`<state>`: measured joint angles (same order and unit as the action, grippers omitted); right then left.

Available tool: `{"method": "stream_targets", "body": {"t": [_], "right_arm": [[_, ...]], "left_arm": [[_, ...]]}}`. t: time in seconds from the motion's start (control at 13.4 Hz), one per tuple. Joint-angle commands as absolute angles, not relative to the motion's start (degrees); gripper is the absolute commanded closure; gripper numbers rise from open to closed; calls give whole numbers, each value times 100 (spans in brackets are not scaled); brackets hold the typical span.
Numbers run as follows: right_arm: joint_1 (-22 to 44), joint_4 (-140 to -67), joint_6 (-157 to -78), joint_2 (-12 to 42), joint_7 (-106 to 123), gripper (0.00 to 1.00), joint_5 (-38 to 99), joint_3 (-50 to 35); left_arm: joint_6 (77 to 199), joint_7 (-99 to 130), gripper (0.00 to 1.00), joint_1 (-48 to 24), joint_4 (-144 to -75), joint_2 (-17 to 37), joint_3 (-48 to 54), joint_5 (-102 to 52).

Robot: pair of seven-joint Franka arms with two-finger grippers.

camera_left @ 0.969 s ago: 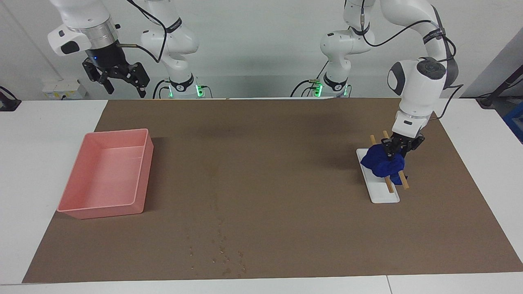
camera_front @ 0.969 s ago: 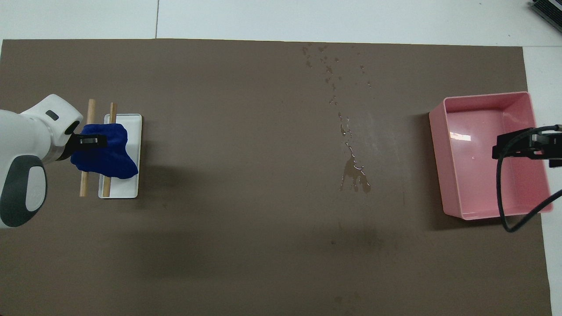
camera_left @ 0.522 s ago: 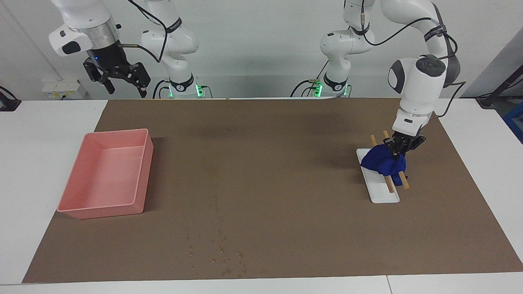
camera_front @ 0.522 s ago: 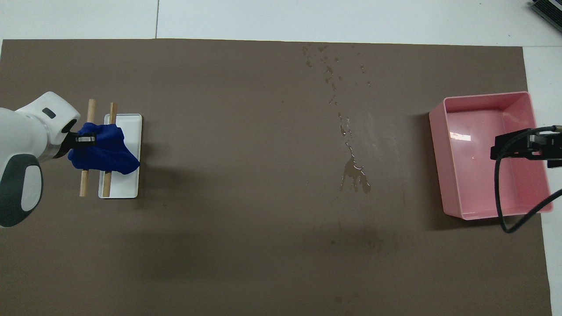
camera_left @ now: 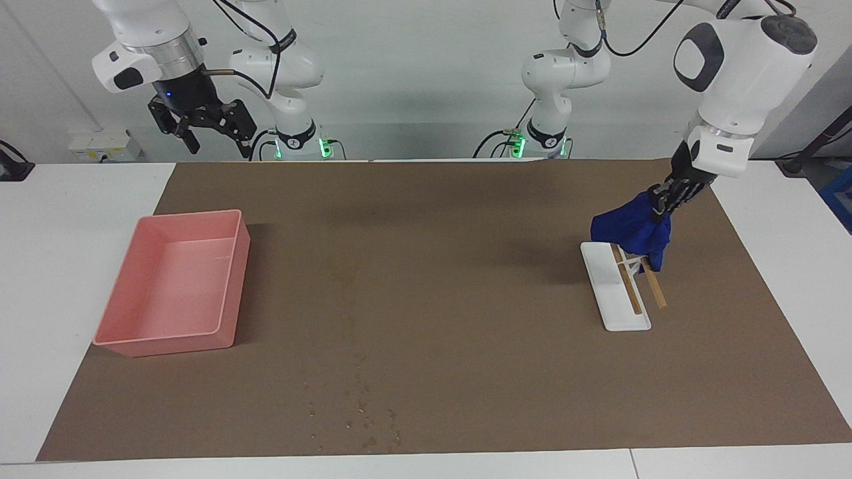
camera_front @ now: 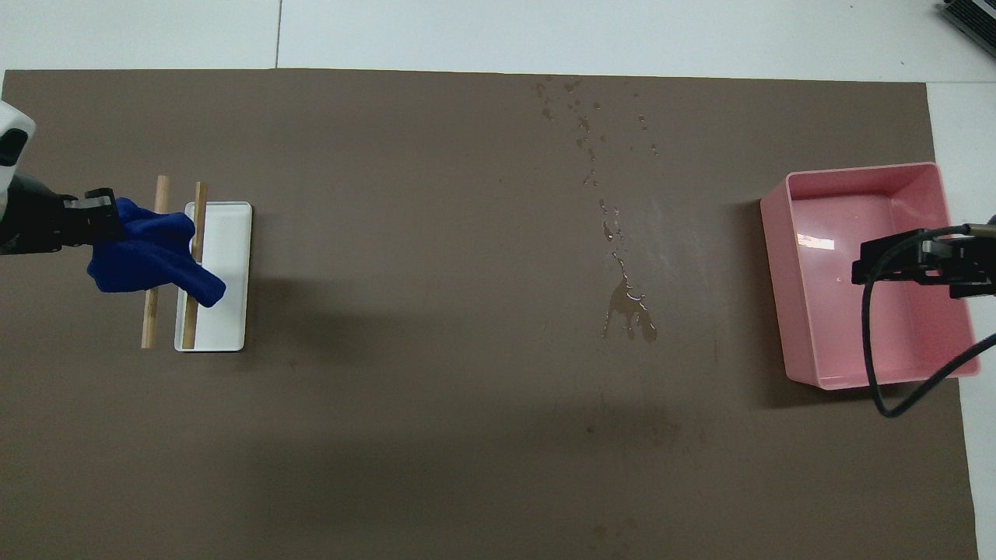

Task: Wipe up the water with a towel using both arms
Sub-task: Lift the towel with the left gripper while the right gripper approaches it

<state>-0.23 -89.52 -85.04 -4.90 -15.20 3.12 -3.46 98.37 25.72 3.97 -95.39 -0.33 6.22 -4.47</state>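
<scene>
Left end effector (camera_left: 665, 199) clamps the towel (camera_left: 632, 229); carry it high to the middle to meet the right one; right end effector (camera_left: 206, 126) waits apart.

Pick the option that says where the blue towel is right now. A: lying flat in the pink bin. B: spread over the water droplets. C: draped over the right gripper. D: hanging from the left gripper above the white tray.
D: the blue towel hangs bunched from the shut left gripper, lifted over the white tray and its wooden sticks.
</scene>
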Motion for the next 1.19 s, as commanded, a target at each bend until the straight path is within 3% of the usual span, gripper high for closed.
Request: {"method": "stream_targets", "body": {"t": [0.0,0.6,0.89,1.12], "right_arm": [[122,-9088,-8762,-580,-2229,0,649,-457],[1264,-9176,-10096,-229,-5594,1,2090,-466],[1774,-9115,-11238,122,-7528,1,2627,-466],[2029,-8948,-11758,429,-7953,2,2760,-466]], "left_arm": [[9186,4246,100,290,-9018,27,764,-1191],[9850,9082,100,246,-9412,-149,1159,-3830],[11422,10650,100,-692,-10141,-377,1222,-4227],[12030,11257,100,-1361,-10222,-396,1213,-4228]]}}
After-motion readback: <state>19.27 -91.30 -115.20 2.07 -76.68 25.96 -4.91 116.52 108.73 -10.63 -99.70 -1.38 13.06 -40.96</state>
